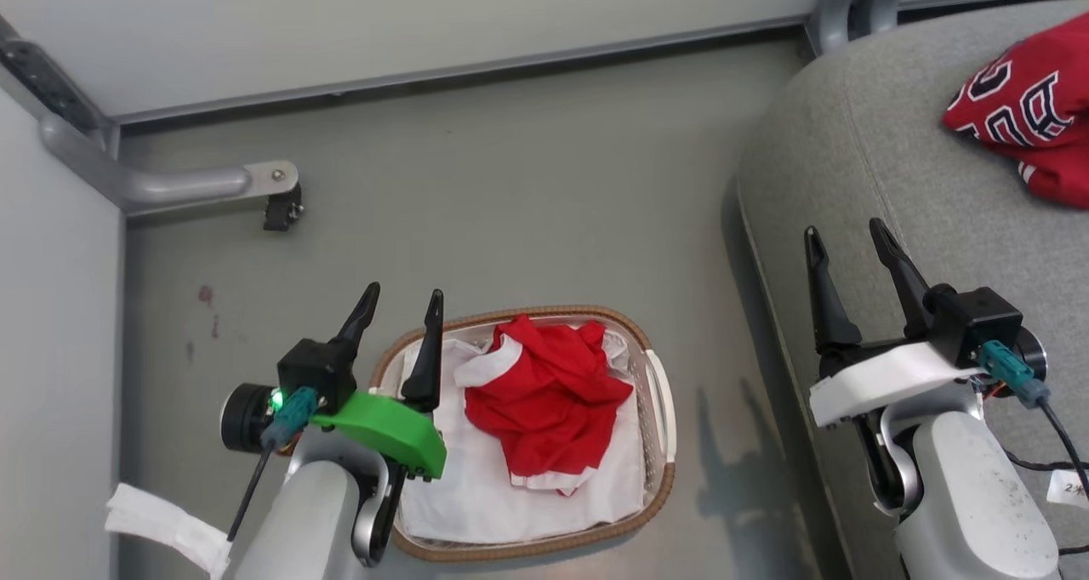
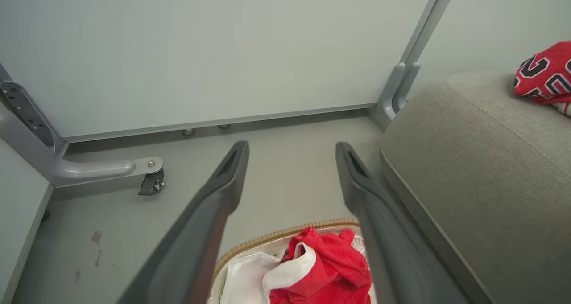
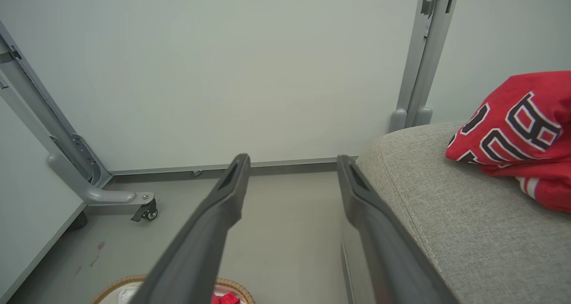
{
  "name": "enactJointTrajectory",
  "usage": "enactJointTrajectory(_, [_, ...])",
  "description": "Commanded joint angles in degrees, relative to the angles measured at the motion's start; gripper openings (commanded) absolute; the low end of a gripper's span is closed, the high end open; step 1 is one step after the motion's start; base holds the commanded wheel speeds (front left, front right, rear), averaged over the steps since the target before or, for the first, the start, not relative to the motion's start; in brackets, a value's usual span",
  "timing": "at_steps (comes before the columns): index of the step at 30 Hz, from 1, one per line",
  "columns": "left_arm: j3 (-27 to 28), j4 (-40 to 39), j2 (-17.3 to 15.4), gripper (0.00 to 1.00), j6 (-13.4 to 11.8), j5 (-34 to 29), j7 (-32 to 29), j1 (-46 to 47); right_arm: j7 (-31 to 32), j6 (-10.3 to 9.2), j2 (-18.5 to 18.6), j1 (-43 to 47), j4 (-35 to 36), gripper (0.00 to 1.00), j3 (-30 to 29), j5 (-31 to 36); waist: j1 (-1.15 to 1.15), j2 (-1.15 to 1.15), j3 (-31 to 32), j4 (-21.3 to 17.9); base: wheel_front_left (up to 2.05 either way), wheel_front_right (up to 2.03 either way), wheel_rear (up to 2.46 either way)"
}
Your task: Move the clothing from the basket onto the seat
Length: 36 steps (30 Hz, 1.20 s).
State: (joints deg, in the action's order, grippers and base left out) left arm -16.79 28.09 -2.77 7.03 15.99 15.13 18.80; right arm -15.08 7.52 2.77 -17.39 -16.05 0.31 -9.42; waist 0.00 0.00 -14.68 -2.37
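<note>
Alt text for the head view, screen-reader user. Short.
A plain red garment with white trim lies crumpled in a white-lined oval basket on the grey floor; a red lettered jersey lies on the grey seat at right. Both grippers are open and empty: the left gripper over the basket's left edge, the right gripper over the seat's edge.

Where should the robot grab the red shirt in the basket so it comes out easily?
Probably the bunched hump in the middle of the red garment, pinched from straight above. It is crumpled into raised folds there, while its edges lie flat on the white liner, which a low grab might catch too. The open left gripper is nearest.
</note>
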Motion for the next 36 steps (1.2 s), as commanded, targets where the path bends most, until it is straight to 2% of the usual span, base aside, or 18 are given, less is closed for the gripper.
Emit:
enactJointTrajectory(1, [-0.37,1.90,-0.21,1.00,0.12,-0.54,0.03,2.34,-0.14,-0.06,0.23,-1.15,0.37,1.00,0.25,-0.03,0.00,0.00,-5.91,-4.84,0.00,0.00,0.00])
enactJointTrajectory(8, [-4.24,13.17,-1.94,1.00,0.44,-3.27,0.03,9.83,-0.14,-0.06,0.19,-3.97,1.29,1.00,2.08,-2.15,0.00,0.00,-13.33,-10.10,0.00,0.00,0.00])
enactJointTrajectory(18, [-6.56,25.31,-4.64,1.00,0.51,-3.43,0.00,18.20,-0.14,-0.06,0.12,-8.22,3.13,1.00,5.40,-5.59,0.00,0.00,-23.76,-16.28,0.00,0.00,0.00])
enactJointTrajectory(28, [-6.71,32.95,-7.75,1.00,0.53,-2.09,0.00,23.19,-0.14,-0.06,0.16,-11.25,4.75,1.00,7.45,-7.83,0.00,0.00,-29.81,-19.41,0.00,0.00,0.00])
enactJointTrajectory(36, [-7.83,37.26,-7.43,1.00,0.54,-1.14,-0.23,24.93,-0.14,-0.06,0.17,-12.10,5.25,1.00,8.45,-8.13,0.00,0.00,-31.04,-20.13,0.00,0.00,0.00])
